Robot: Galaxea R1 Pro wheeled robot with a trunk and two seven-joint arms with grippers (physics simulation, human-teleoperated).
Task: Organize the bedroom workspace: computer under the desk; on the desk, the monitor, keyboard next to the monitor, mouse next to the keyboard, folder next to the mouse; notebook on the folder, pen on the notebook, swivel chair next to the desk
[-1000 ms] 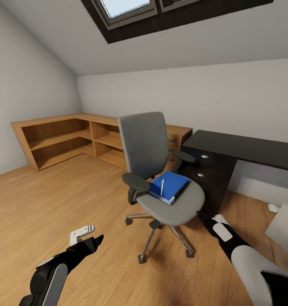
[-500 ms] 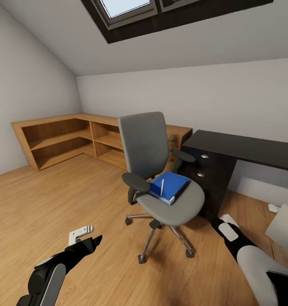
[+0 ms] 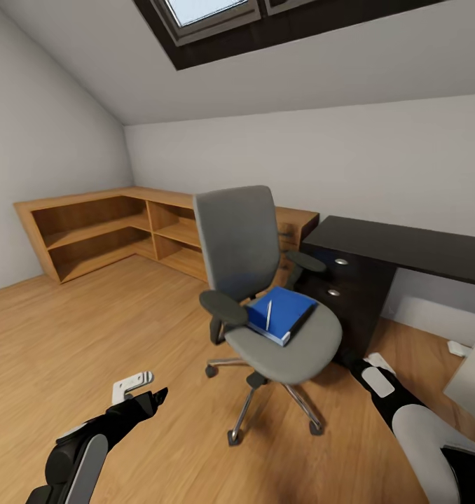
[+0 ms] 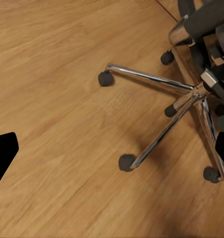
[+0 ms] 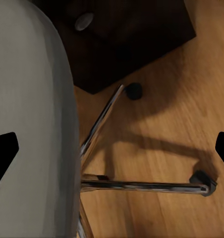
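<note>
Nothing shifted since earlier: folder (image 3: 281, 314) with pen (image 3: 268, 314) on swivel chair (image 3: 265, 294), beside desk (image 3: 398, 245). Left gripper (image 4: 112, 148) and right gripper (image 5: 112, 148) spread wide, holding nothing.

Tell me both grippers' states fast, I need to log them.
Left gripper: open, holding nothing.
Right gripper: open, holding nothing.

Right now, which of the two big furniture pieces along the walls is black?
The desk at the right, with round silver knobs on its drawers. The shelving in the corner is light wood.

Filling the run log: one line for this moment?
phase: approach | folder and pen on swivel chair | desk bare | left gripper open | right gripper open
</note>
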